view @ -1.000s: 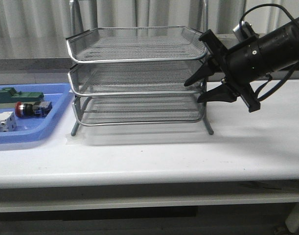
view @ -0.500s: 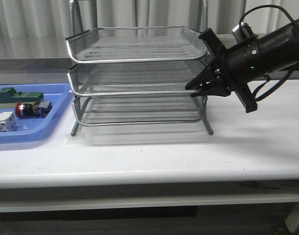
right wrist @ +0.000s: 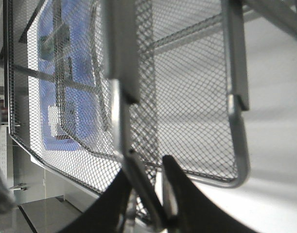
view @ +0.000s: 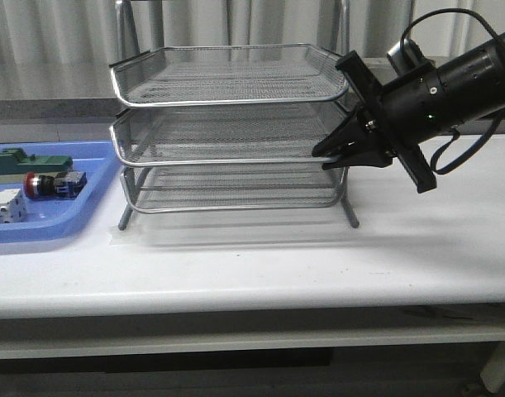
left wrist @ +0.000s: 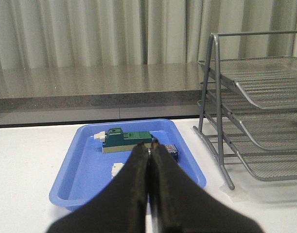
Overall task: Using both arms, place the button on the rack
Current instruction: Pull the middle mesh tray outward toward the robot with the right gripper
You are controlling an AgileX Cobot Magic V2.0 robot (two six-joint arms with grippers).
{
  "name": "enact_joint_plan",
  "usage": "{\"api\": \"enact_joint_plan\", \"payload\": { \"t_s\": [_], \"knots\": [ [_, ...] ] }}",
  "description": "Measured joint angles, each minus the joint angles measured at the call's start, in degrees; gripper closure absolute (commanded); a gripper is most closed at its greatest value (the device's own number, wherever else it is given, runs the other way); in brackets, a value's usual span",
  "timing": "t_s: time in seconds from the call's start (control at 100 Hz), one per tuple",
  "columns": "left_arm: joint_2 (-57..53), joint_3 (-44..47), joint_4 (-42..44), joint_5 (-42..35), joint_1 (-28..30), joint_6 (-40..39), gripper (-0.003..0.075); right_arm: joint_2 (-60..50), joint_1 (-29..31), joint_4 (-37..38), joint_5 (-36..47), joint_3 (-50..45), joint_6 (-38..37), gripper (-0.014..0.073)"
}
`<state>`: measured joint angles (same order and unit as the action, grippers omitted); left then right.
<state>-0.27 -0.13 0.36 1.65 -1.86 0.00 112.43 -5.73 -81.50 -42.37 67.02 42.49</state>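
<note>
1. The rack [view: 227,124] is seen on the white table [view: 260,265], three mesh tiers, to the right of the blue tray [view: 78,217].
2. The right gripper [view: 325,155] is pinched on the rim of the middle tier at its right front corner; in the right wrist view the rim wire passes between the fingers [right wrist: 175,189].
3. The left gripper [left wrist: 149,154] is closed on nothing, held above the tray.
4. A green block [view: 29,162] and a white block [view: 4,207] are noted in the tray.
5. The button [view: 54,184] lies on its side in the tray, between the two blocks, red cap leftward.
6. No readable writing is found.
</note>
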Motion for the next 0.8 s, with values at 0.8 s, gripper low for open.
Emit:
{"api": "enact_joint_plan", "payload": {
  "t_s": [0.8],
  "knots": [
    [0.0,0.0,0.0,0.0,0.0,0.0,0.0741,-13.4,-0.1,4.4,-0.8,-17.0,0.0,0.0468]
  ]
}}
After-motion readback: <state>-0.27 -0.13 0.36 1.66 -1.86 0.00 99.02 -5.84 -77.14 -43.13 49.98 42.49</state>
